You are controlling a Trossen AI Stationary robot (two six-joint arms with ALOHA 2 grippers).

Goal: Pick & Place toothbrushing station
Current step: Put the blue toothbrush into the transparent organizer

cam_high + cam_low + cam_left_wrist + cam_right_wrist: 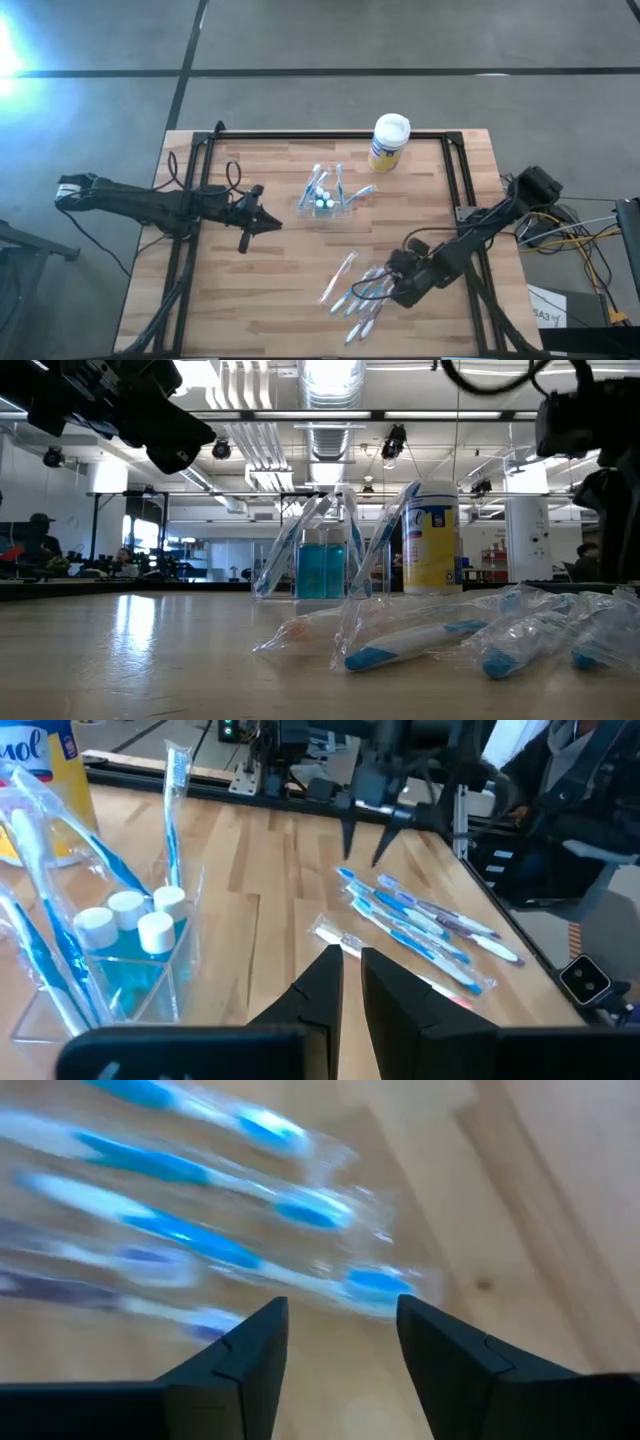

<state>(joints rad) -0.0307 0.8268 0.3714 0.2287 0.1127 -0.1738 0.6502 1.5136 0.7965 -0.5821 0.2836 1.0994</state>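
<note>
The toothbrushing station (pixel 325 200), a clear plastic holder, stands on its base mid-table. It holds upright toothbrushes and small blue bottles with white caps (pixel 120 960). My left gripper (pixel 276 224) hovers left of it, pointing level toward the table's right. Its fingers (pixel 350 958) are nearly together with nothing between them. My right gripper (pixel 390 287) is open and points steeply down over a pile of wrapped toothbrushes (pixel 365 300) near the front right. The fingers (pixel 340 1305) stand above the wrappers (pixel 200 1220) without touching them.
A yellow canister with a white lid (pixel 389 142) stands at the far edge, right of the station. One wrapped toothbrush (pixel 338 278) lies apart, left of the pile. A black frame (pixel 455 170) runs along the table's sides. Bare wood lies at front left.
</note>
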